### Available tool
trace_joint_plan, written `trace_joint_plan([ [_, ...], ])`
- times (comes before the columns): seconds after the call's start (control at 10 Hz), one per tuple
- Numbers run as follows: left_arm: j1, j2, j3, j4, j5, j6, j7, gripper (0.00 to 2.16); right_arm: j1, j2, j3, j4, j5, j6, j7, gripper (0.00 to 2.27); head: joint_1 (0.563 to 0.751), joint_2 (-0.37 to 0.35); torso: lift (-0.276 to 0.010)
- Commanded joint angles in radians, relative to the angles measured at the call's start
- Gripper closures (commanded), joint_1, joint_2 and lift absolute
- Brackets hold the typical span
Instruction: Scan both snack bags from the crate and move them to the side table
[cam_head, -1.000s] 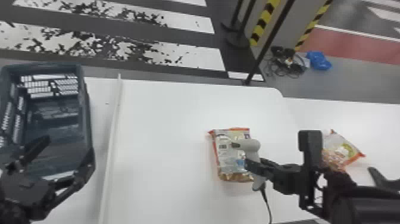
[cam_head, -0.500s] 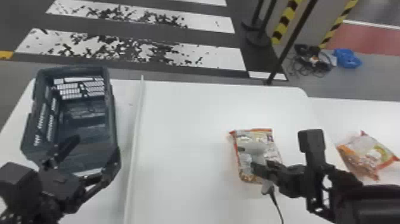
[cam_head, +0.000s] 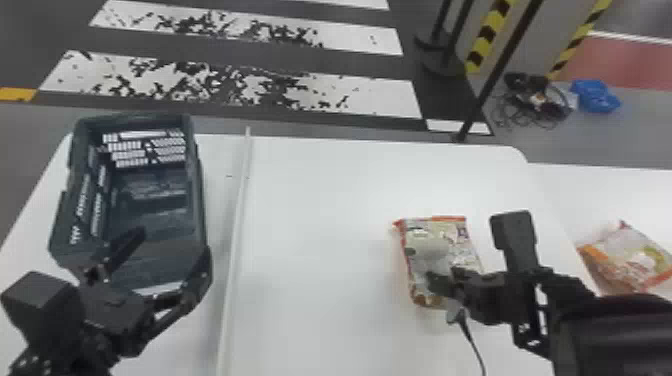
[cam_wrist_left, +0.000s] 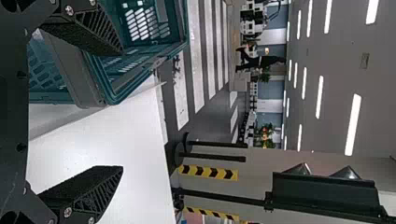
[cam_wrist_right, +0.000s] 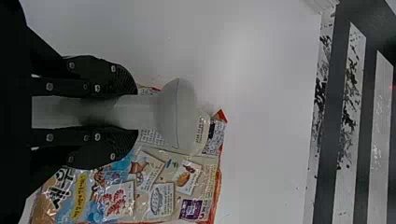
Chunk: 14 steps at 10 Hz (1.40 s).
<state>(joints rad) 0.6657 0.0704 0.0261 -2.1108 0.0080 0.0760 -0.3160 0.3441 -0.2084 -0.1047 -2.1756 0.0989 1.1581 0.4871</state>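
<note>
In the head view my left gripper (cam_head: 162, 265) stands open over the near end of the crate (cam_head: 199, 200). The left wrist view has that gripper (cam_wrist_left: 119, 109) with nothing between its fingers, the crate (cam_wrist_left: 77, 81) beside it. My right gripper (cam_head: 445, 287) is shut on the pale handheld scanner (cam_head: 432, 248), held over one snack bag (cam_head: 450, 235) lying on the main table. In the right wrist view the gripper (cam_wrist_right: 135, 112) clamps the scanner (cam_wrist_right: 180, 116), whose head covers part of the bag (cam_wrist_right: 159, 200). Another snack bag (cam_head: 632, 260) lies on the side table at the right.
A long white strip (cam_head: 235, 240) runs front to back on the table (cam_head: 320, 225), between the crate and the first bag. The side table (cam_head: 590, 190) adjoins on the right. A cable (cam_head: 472, 342) trails from the scanner toward the front edge. Dark posts stand beyond the table.
The head view has turned left, so tables, crate and bags sit farther right in it. The scanner in my right gripper has shifted left relative to the bag under it; the second bag is less covered.
</note>
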Motion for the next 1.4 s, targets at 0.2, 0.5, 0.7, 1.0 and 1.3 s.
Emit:
trace_joint_plan([
  [0.2, 0.000, -0.001, 0.000, -0.002, 0.000, 0.000, 0.000, 0.13, -0.008, 0.000, 0.002, 0.008, 0.002, -0.002, -0.001, 2.25, 0.695, -0.150, -0.075],
  [0.5, 0.003, -0.001, 0.002, -0.003, 0.000, 0.000, -0.002, 0.13, -0.008, 0.000, -0.058, -0.013, -0.004, -0.014, -0.001, 2.25, 0.695, -0.152, -0.075],
  [0.7, 0.003, -0.001, 0.002, -0.002, 0.000, -0.003, -0.002, 0.13, -0.008, -0.003, -0.174, 0.014, -0.047, -0.060, -0.001, 2.25, 0.695, -0.193, -0.075],
  [1.0, 0.000, -0.001, -0.002, -0.003, 0.000, 0.000, -0.002, 0.14, -0.042, -0.037, -0.303, 0.165, -0.079, -0.180, -0.002, 2.26, 0.695, -0.292, -0.075],
  [1.3, 0.002, 0.000, 0.002, -0.006, 0.000, 0.000, -0.002, 0.14, -0.079, -0.078, -0.329, 0.324, -0.079, -0.306, -0.024, 2.25, 0.695, -0.350, -0.075],
])
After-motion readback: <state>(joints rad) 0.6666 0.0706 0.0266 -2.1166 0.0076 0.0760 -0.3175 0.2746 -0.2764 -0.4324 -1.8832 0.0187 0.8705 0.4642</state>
